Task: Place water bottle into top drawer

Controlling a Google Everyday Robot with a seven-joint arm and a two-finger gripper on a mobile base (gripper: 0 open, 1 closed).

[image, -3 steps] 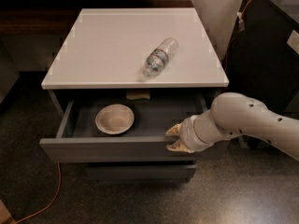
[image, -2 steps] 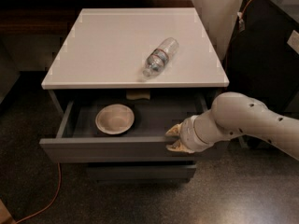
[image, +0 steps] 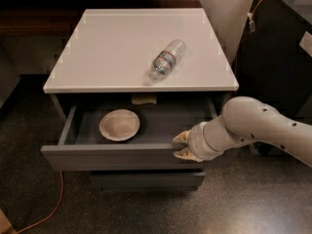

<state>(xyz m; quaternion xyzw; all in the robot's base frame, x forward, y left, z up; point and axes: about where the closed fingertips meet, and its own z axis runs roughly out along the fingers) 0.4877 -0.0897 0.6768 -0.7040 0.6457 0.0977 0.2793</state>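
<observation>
One gripper (image: 179,146), mine, at right part of top drawer (image: 117,158) front rim: one finger inside, other over outer face, clamped on front panel. Arm (image: 258,126) reaches in from right. Top drawer stands open. Water bottle (image: 167,59) not in it: lies on side on white cabinet top (image: 107,48), right of centre, near front edge, cap end pointing front-left. Bowl (image: 120,125) upright inside drawer, left of centre, well apart from gripper. Small pale object (image: 144,99) at drawer's back, partly hidden under cabinet top. Orange cable (image: 53,204) on floor, front left.
</observation>
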